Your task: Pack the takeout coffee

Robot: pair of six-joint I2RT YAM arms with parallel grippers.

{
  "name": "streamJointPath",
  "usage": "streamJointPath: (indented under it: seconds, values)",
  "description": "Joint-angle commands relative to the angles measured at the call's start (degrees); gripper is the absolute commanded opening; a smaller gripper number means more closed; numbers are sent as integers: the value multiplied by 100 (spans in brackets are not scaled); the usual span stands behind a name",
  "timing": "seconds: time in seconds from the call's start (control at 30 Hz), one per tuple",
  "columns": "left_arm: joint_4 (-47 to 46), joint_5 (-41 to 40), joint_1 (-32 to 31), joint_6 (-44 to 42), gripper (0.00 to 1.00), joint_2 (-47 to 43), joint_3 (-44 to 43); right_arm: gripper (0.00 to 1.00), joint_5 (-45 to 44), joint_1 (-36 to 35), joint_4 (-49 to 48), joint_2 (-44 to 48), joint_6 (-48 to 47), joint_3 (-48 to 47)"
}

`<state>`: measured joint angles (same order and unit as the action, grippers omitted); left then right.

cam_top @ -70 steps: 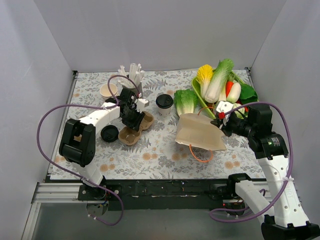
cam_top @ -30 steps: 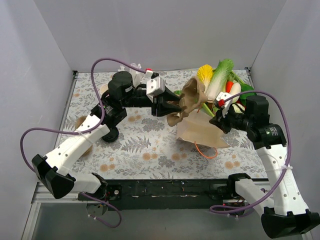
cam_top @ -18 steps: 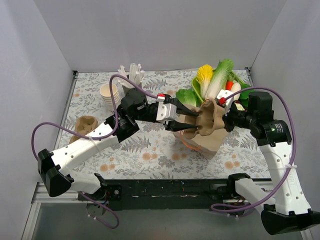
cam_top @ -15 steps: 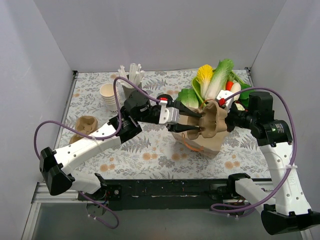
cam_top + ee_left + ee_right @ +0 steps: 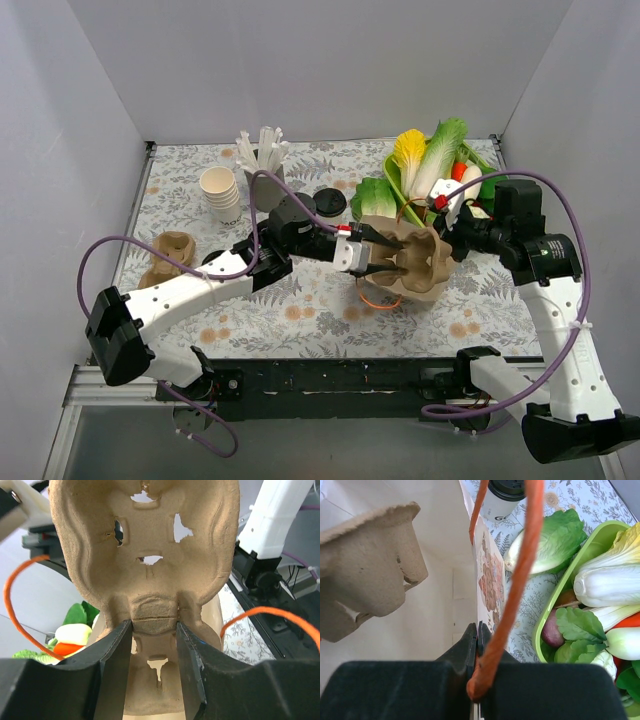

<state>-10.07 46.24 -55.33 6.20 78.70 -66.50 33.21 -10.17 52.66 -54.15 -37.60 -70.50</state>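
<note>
Grey walls (image 5: pixel 300 70) close the space on three sides, w/ a black rail (image 5: pixel 330 380) along the near edge where both arms are bolted. The table (image 5: pixel 300 310) has a leafy, floral-print cover, pale w/ tan blotches.

The coffee (image 5: pixel 328 203), a cream cup w/ a black lid, stands upright on the table towards the back, centre, just beside a head of lettuce (image 5: pixel 372 195) and outside the paper bag (image 5: pixel 440 540). Neither arm is touching it.

The left pincer (image 5: pixel 375 258) is clenched on the middle ridge of a pulp cup carrier (image 5: pixel 405 262). The carrier sits tilted at the bag's mouth and its slots hold no cups. The right pincer (image 5: pixel 447 235) is pinched tight on the bag's rim at the far right side, w/ an orange handle loop (image 5: pixel 520 565) draped past it.

Back right there's a green tray (image 5: pixel 560 575) heaped w/ veg: cabbage, greens, something red. Back left is a stack of lidless cups (image 5: pixel 220 192) near a holder of white sticks (image 5: pixel 262 155). A second carrier (image 5: pixel 168 255) lies at the left edge.
</note>
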Motion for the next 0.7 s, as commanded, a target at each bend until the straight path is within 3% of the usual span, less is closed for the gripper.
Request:
streamJointPath:
  seconds: [0.0, 0.33, 0.67]
  values:
    - [461, -115, -22, -496, 0, 49, -29, 1, 133, -11, -90, 168, -71, -149]
    - [1919, -229, -22, -1718, 0, 357, -468, 1, 212, -11, -283, 379, 8, 19]
    - [2307, -906, -39, -2122, 0, 726, -900, 1, 388, -20, -353, 423, 174, 159]
